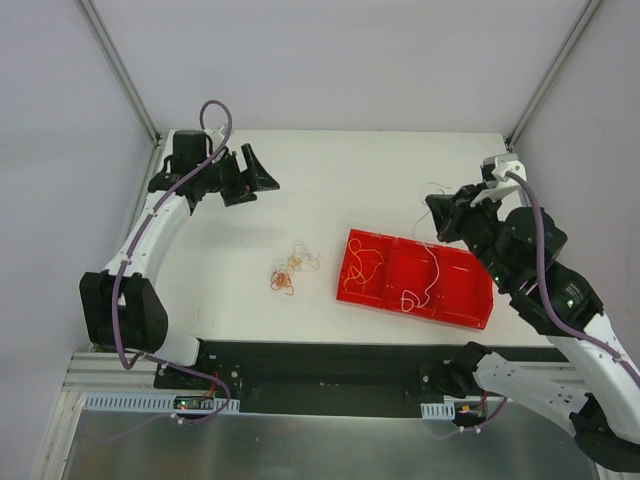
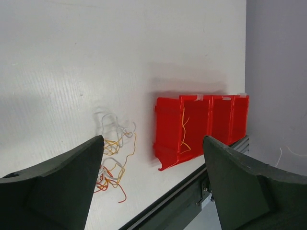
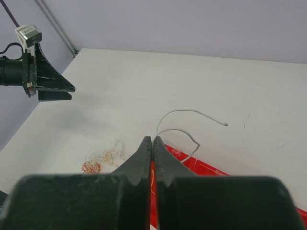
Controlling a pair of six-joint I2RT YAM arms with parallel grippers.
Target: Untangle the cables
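A small tangle of cables (image 1: 289, 270) in orange-yellow, white and reddish-brown lies on the white table left of the red tray (image 1: 465, 295). More loose strands lie inside the tray, among them a yellow strand (image 2: 183, 129). My right gripper (image 1: 440, 216) hovers over the tray's far end, shut on a white cable (image 3: 192, 113) that loops out past its tips (image 3: 152, 139). My left gripper (image 1: 250, 175) hangs open and empty at the far left, well away from the tangle (image 2: 115, 153), which shows between its fingers (image 2: 62, 187).
The red tray (image 2: 201, 124) has three compartments and lies near the table's front edge. Grey walls with metal corner posts (image 1: 120, 65) enclose the table on three sides. A black rail (image 1: 330, 365) runs along the near edge.
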